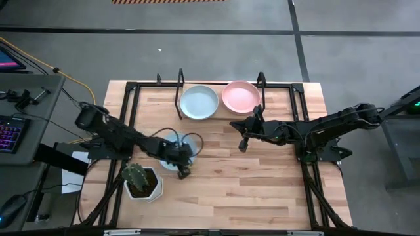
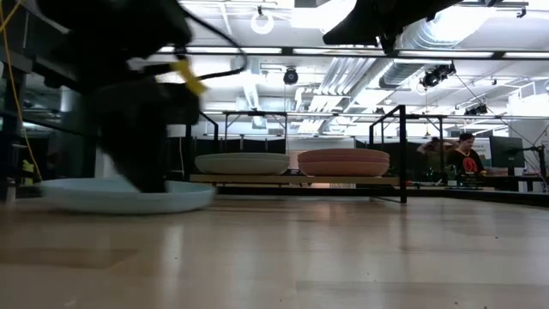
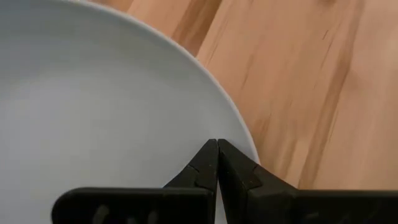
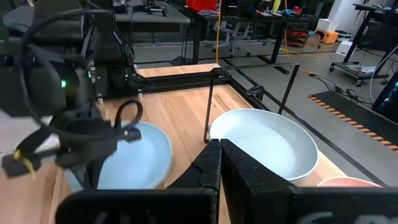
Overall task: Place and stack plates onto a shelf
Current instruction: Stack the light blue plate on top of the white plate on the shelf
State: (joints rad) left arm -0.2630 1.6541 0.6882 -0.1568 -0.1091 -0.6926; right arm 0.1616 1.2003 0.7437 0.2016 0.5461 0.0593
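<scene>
light blue plate [image 1: 172, 149] under left claw [image 1: 183, 172]

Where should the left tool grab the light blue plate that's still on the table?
Take the light blue plate by its raised rim on the edge facing the table's middle, where the left tool already sits. It lies flat on the table, so only the thin rim offers purchase.

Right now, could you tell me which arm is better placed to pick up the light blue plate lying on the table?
Left. Its pincer is already down at the light blue plate, fingers together at its rim. The right pincer hangs shut nearer the shelf.
</scene>
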